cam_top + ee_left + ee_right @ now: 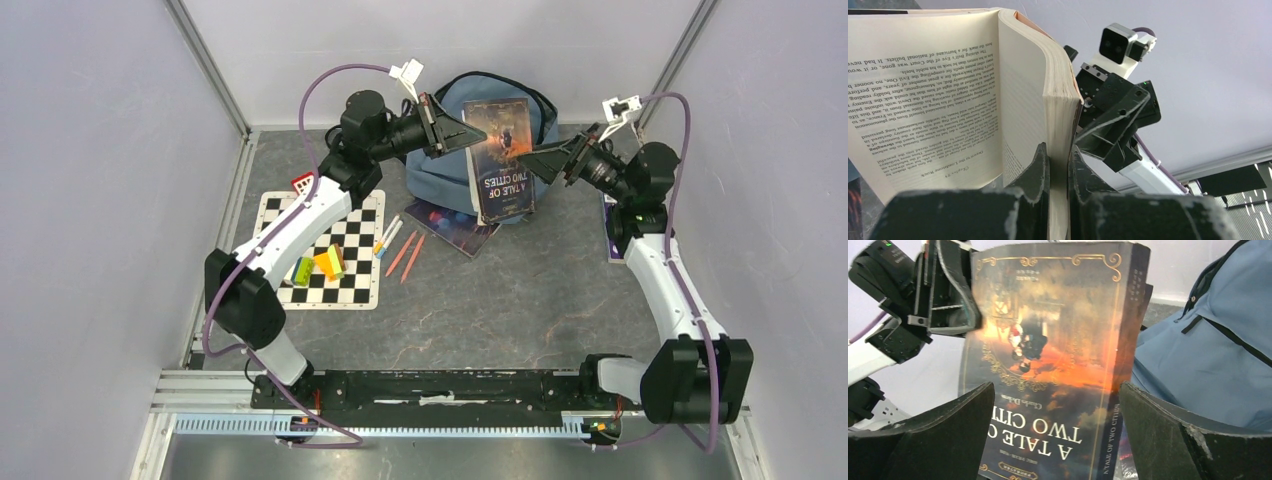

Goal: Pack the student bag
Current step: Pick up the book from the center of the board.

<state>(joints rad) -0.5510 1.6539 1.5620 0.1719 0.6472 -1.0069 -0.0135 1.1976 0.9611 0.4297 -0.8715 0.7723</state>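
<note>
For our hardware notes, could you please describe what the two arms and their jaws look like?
The left arm and right arm match: white links between bulky black joint housings, a purple cable looping to a small white wrist camera. The jaws are matte black wedges with scuffed edges.

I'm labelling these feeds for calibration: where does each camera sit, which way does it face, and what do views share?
Top external: above, behind the bases, looking down at table, student bag; both arms show.
Left wrist: on left arm, facing the book pages; left claw shut on them, right arm beyond.
Right wrist: on right arm, facing the book cover; right claw open, framing it.
Shared: both wrists see the book, each the other arm.
</note>
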